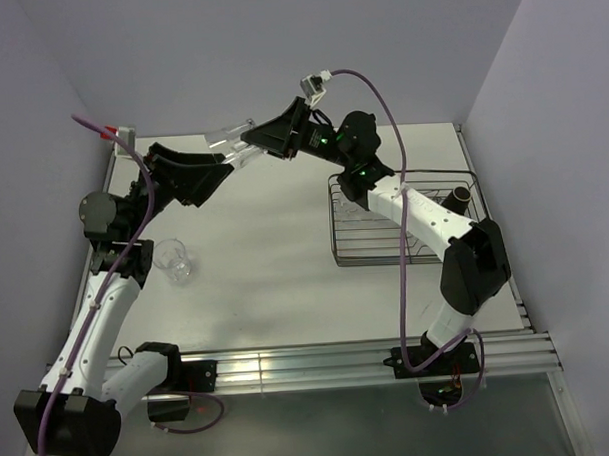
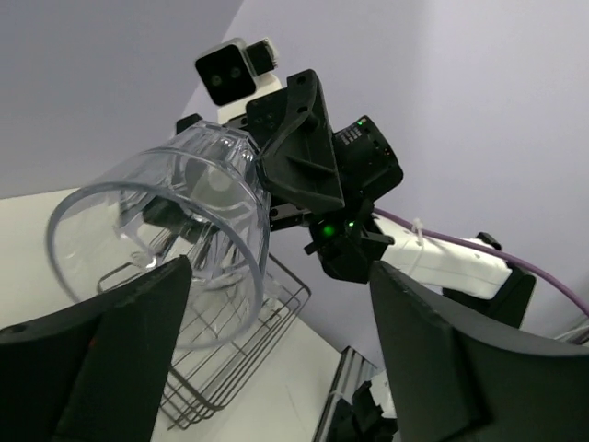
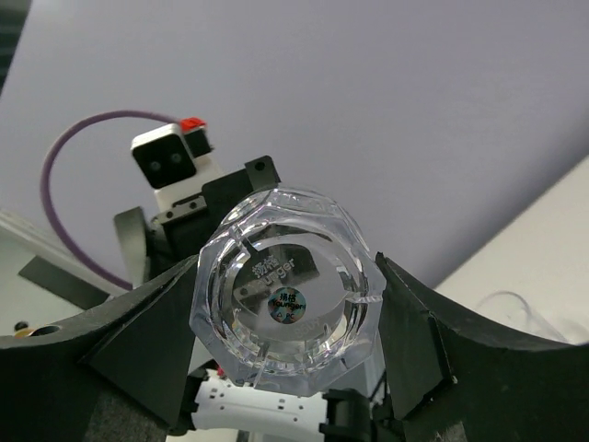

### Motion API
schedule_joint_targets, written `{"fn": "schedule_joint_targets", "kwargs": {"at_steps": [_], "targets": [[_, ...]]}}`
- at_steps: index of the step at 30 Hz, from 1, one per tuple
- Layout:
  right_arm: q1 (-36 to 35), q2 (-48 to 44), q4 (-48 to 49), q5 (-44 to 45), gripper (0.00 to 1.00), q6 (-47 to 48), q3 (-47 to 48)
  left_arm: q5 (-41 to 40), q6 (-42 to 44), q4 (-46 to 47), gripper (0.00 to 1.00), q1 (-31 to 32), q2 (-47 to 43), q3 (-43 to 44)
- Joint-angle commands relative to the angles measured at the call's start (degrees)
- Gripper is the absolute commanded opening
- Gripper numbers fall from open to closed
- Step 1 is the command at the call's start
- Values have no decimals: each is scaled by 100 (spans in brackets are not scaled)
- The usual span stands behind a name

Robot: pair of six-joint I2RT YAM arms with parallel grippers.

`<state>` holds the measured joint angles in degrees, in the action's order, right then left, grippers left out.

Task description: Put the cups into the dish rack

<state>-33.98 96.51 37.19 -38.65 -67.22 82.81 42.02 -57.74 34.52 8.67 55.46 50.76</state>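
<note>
A clear faceted tumbler (image 1: 230,139) hangs in the air at the back of the table between both raised arms. My right gripper (image 1: 251,142) is shut on it: in the right wrist view its base (image 3: 287,304) sits between my right gripper's (image 3: 287,276) two fingers. My left gripper (image 1: 225,164) is open just below and left of it; in the left wrist view the tumbler's mouth (image 2: 161,249) faces me beside the left finger, with my left gripper (image 2: 276,276) spread wide. Another tumbler (image 1: 174,261) stands on the table at the left. The wire dish rack (image 1: 404,224) holds a dark brown mug (image 1: 462,197).
The rack also shows in the left wrist view (image 2: 230,359) below the held tumbler. The table tumbler shows at the right wrist view's lower right (image 3: 515,318). Purple walls close in the table at the back and sides. A metal rail (image 1: 319,363) runs along the near edge.
</note>
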Motion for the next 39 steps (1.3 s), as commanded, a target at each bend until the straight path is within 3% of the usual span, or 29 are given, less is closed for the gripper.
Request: {"fn": "schedule_joint_targets", "kwargs": {"at_steps": [1, 6, 10, 11, 15, 20, 25, 33, 39], "targets": [[295, -466, 17, -1, 25, 226, -220, 88, 534, -647, 88, -145, -342, 83], [821, -939, -754, -334, 26, 850, -685, 244, 1263, -1736, 97, -601, -641, 416], [1392, -1274, -2186, -740, 26, 2043, -705, 859, 1905, -3367, 99, -1226, -537, 873], [1472, -1353, -2607, -775, 25, 2760, -678, 1000, 1976, -3608, 99, -1375, -493, 996], [1797, -1714, -4525, -661, 23, 4311, -652, 1606, 2021, -3980, 99, -2113, -369, 962], [1956, -2022, -6132, 155, 21, 5964, -476, 1485, 2389, -4179, 99, -2246, -423, 873], [1956, -2233, -6680, 999, 21, 6843, -598, 1125, 2934, -4744, 99, -2238, -290, 1102], [1947, -2382, -6857, 1939, 16, 7161, -1143, 1151, 3066, -4762, 99, -2246, -361, 1015], [1939, -2461, -6813, 2081, 15, 7205, -1538, 1124, 3137, -4762, 99, -2247, -387, 979]]}}
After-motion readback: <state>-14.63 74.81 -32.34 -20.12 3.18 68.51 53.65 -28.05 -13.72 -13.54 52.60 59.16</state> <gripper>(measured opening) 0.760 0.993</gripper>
